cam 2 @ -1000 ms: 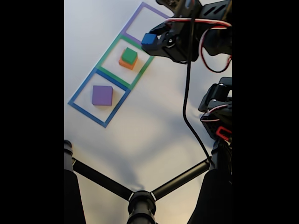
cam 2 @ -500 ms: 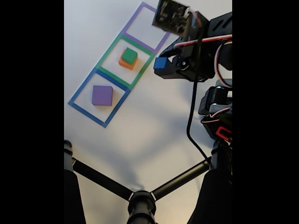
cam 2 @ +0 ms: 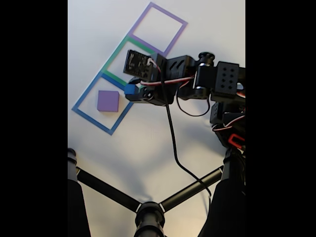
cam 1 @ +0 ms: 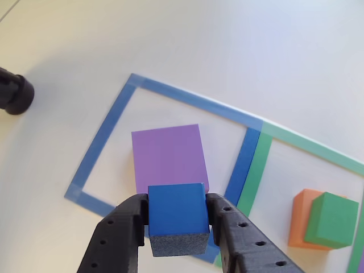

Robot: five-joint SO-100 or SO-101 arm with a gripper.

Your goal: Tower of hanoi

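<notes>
My gripper (cam 1: 177, 226) is shut on a small blue cube (cam 1: 177, 216), held in the air just in front of a larger purple block (cam 1: 168, 156). The purple block lies flat inside a blue taped square (cam 1: 108, 133). In the fixed view the gripper (cam 2: 132, 91) holds the blue cube (cam 2: 130, 89) at the right edge of the blue square (cam 2: 84, 98), close beside the purple block (cam 2: 107, 100). A green cube (cam 1: 331, 220) sits on an orange block (cam 1: 301, 213) inside the green taped square (cam 1: 259, 168); the arm hides that stack in the fixed view.
A purple taped square (cam 2: 163, 13) stands bare at the far end of the row. A black tripod with two spread legs (cam 2: 148, 210) crosses the near part of the white table. A black tripod foot (cam 1: 14, 94) rests left of the blue square.
The arm has swung the blue cube from near the purple and green squares down and left to the edge of the blue square, now covering the green square's stack in the fixed view.
</notes>
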